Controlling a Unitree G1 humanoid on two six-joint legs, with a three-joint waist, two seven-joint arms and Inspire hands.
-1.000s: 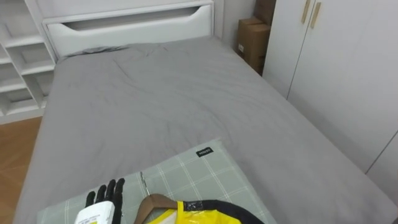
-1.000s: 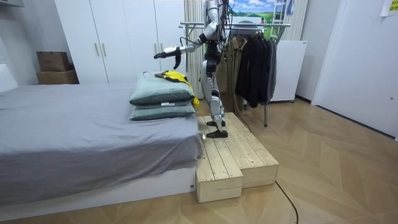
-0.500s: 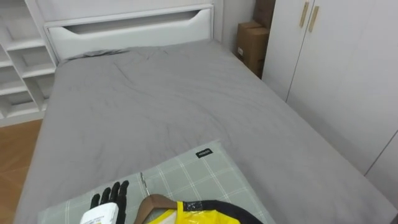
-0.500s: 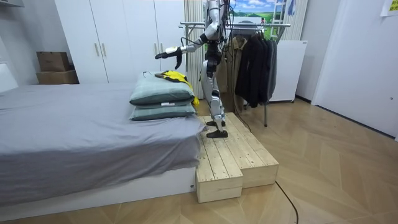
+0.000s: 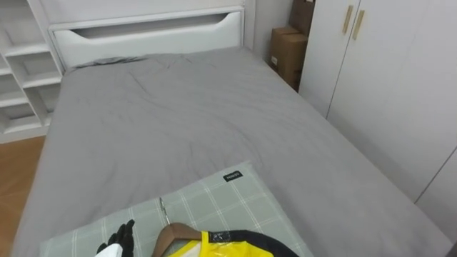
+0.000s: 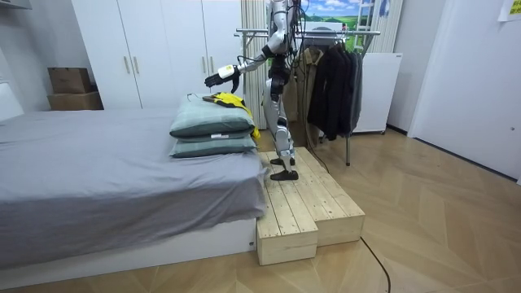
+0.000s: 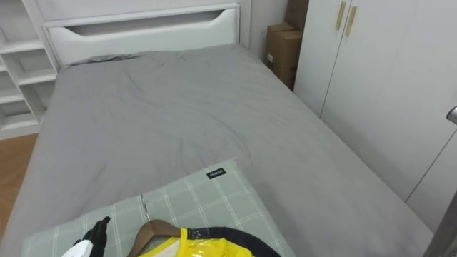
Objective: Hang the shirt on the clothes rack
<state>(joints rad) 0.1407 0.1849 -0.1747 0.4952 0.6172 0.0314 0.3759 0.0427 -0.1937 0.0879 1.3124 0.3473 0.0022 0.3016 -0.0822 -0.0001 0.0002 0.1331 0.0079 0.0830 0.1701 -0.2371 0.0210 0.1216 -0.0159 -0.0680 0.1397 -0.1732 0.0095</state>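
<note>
L hand (image 5: 118, 240) dropped lower, fingers straight, empty; yellow jacket (image 5: 218, 247) w/ dark shoulder on wooden hanger (image 5: 177, 230).

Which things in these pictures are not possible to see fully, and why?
Yellow garment: eye views, cut by the lower edge; its type is unclear.
Wooden hanger: the garment covers most of it.
Left hand: lower edge cuts off its palm.
Room view: garment and hanger are too small for detail.
</note>
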